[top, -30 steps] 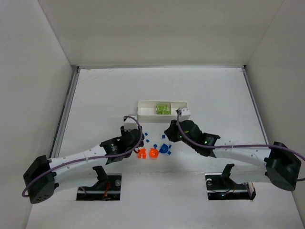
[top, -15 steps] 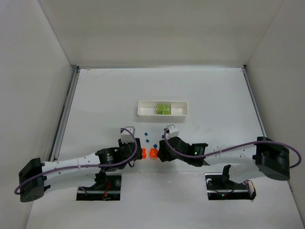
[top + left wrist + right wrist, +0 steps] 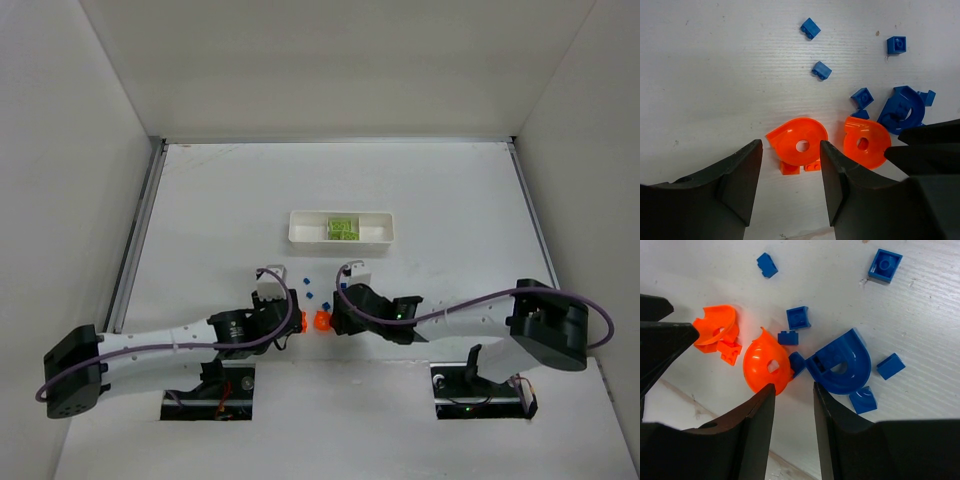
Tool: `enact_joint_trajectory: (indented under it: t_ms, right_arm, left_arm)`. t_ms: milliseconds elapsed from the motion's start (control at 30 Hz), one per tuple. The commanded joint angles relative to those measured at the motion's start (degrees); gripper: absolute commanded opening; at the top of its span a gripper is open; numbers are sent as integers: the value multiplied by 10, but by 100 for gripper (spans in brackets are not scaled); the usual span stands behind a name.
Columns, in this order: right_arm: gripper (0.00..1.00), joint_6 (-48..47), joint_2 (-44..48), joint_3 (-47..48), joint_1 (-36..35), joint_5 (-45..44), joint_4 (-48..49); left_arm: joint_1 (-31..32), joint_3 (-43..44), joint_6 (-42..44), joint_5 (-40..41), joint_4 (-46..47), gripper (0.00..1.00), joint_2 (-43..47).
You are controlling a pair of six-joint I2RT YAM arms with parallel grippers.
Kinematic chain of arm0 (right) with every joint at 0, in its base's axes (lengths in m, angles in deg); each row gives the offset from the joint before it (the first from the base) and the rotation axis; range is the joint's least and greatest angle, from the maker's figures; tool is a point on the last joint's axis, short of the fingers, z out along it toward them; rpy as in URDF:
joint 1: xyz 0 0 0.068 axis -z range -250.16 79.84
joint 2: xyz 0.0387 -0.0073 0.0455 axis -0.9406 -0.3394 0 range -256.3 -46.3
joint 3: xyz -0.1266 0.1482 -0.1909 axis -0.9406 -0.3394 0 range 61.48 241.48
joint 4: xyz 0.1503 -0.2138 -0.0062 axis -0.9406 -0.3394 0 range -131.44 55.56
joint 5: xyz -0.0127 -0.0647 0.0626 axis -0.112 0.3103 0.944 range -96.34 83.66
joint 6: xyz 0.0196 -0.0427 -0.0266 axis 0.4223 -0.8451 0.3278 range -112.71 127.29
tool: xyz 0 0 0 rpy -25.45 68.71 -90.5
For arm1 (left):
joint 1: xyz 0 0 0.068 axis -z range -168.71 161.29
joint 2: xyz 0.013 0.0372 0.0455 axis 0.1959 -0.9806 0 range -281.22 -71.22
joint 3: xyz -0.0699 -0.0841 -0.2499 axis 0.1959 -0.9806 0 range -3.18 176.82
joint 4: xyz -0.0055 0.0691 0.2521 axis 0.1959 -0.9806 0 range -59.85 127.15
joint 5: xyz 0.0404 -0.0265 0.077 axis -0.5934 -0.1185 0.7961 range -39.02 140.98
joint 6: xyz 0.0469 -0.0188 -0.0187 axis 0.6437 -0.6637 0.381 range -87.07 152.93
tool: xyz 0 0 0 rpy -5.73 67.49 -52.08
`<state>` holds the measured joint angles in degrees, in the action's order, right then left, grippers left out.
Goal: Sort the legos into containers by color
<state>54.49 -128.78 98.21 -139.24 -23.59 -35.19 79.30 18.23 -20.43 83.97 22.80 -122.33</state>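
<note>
meanwhile, both grippers sit low over the scattered legos. the left gripper [image 3: 789, 167], jaws spread and empty, frames an orange rounded lego [image 3: 799, 145] just ahead of its fingertips. the right gripper [image 3: 794, 397], likewise parted, faces an orange dome [image 3: 767, 365], with a blue arch piece [image 3: 842, 365] just beyond. green legos [image 3: 343, 228] fill the middle compartment of the white tray [image 3: 300, 233], well beyond both.

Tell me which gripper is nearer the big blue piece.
Right. The right gripper hovers just beside the big blue piece; the left gripper straddles an orange piece farther off.
</note>
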Motion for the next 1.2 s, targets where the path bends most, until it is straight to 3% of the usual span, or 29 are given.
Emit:
enact_joint_trajectory:
  t_ms: [0,333,500,700,1033,1100,1167]
  right_arm:
    - [40,15,-14,25,7,7,33]
    - [29,29,-39,24,18,25,80]
    - [18,32,-39,23,20,23,82]
    - [14,35,3,8,29,14,78]
    - [14,9,79,-2,72,13,58]
    - [19,8,72,4,71,23,46]
    - [32,8,56,10,66,28,36]
  left_arm:
    - [9,-7,-10,6,15,47,-4]
    - [21,-6,-7,8,15,47,-4]
    - [24,-6,-4,6,16,45,-4]
    - [31,-4,1,6,24,45,-11]
    - [45,4,32,13,43,44,-36]
    - [48,6,38,15,48,44,-45]
    - [50,8,42,18,49,43,-54]
